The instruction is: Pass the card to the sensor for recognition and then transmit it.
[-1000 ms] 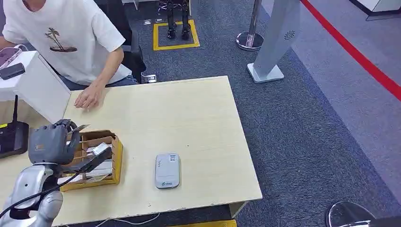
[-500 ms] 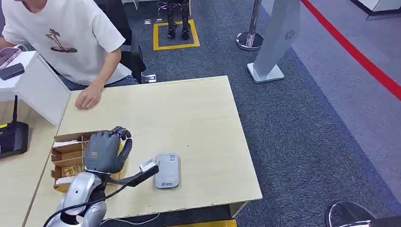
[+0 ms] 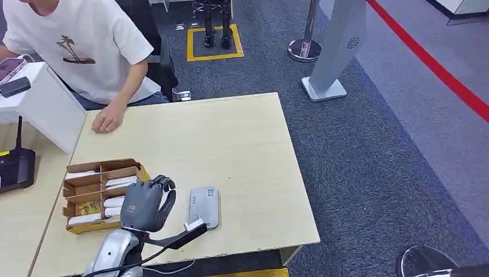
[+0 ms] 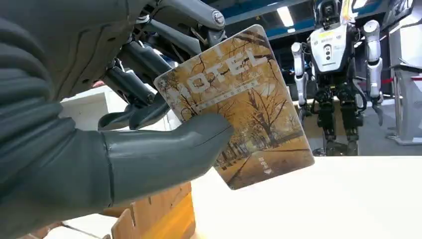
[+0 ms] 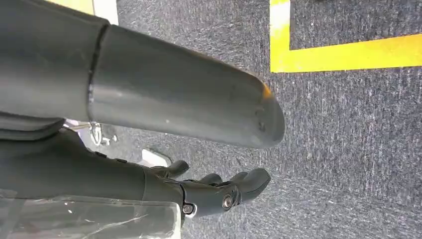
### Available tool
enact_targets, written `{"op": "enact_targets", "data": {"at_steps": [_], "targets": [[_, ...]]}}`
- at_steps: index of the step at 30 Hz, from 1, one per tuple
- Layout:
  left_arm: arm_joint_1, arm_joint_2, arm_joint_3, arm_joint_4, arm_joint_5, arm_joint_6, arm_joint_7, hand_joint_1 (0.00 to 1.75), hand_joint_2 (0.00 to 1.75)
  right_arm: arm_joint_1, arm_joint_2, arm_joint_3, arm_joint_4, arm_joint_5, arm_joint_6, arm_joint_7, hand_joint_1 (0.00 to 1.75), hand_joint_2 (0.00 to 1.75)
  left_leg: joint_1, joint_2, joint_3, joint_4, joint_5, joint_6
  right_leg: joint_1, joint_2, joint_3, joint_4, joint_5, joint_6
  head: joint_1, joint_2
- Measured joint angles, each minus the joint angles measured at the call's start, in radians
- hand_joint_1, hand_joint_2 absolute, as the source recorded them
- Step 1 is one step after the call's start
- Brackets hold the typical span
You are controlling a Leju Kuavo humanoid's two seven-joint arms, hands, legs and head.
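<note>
While my left robot hand (image 4: pixel 94 124) pinched card (image 4: pixel 239 107) by corner, card seemed thin, stiff, slippery; right robot hand (image 5: pixel 189 149) held nothing.

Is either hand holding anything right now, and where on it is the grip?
The left hand pinches the hotel card between its thumb and fingers, near one corner and edge; the rest of the card juts free. The right hand holds nothing.

I see a person (image 3: pixel 81 52) at the table's (image 3: pixel 242 144) far edge, a black router (image 3: pixel 14 167) off its left side.
</note>
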Motion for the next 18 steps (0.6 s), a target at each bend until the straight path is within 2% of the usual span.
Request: {"op": "enact_targets", "data": {"at_steps": [12, 18], "targets": [[0.092, -0.041, 0.006, 0.025, 0.012, 0.049, 0.019, 1.75, 1.75, 0.000, 0.000, 0.000, 0.000, -0.011, -0.005, 0.004, 0.00, 0.00, 0.000, 0.000, 0.000, 0.000, -0.001, 0.000, 0.000, 0.000, 0.000, 0.000, 0.000, 0.000, 0.000, 0.000], [0.072, -0.084, 0.046, 0.093, 0.030, 0.054, 0.022, 1.75, 1.75, -0.001, 0.000, 0.007, 0.000, 0.014, -0.004, 0.006, 0.00, 0.00, 0.000, 0.000, 0.000, 0.000, 0.000, 0.001, 0.000, 0.000, 0.000, 0.000, 0.000, 0.000, 0.000, 0.000]]}}
